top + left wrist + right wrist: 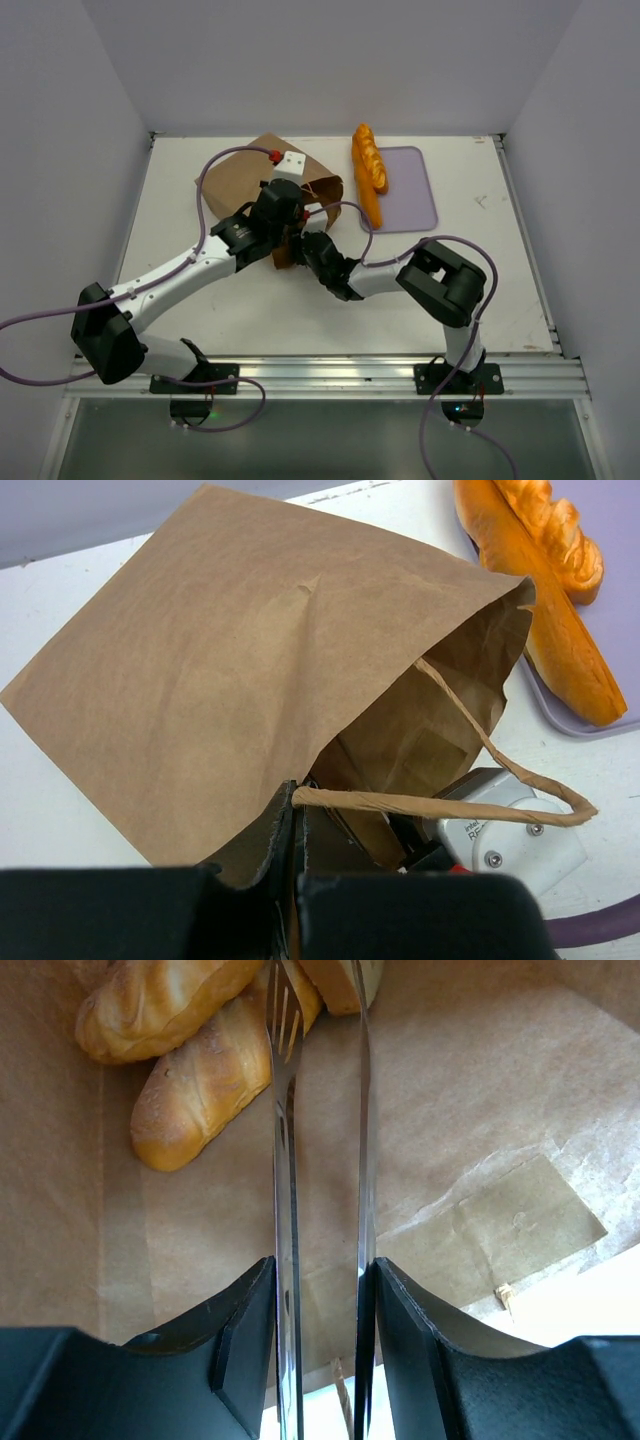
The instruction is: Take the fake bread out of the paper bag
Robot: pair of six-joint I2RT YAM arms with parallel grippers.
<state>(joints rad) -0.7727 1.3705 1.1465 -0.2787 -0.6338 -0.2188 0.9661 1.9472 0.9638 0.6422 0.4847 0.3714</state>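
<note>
The brown paper bag point(255, 172) lies on the table with its mouth toward the arms. My left gripper point(295, 802) is shut on the bag's upper mouth edge, where a cord handle point(450, 805) starts, and holds the mouth open. My right gripper point(322, 1270) is partly open around metal tongs point(285, 1160) that reach inside the bag. Two golden fake bread loaves point(205, 1085) lie deep inside, and a third piece point(335, 980) sits between the tong tips. Two more loaves point(370, 172) lie on the lavender tray point(412, 200).
The tray stands right of the bag, and in the left wrist view point(600, 510) it also holds the two loaves point(550, 600). The right wrist's camera housing point(505, 830) sits at the bag's mouth. Grey walls close in the table on three sides.
</note>
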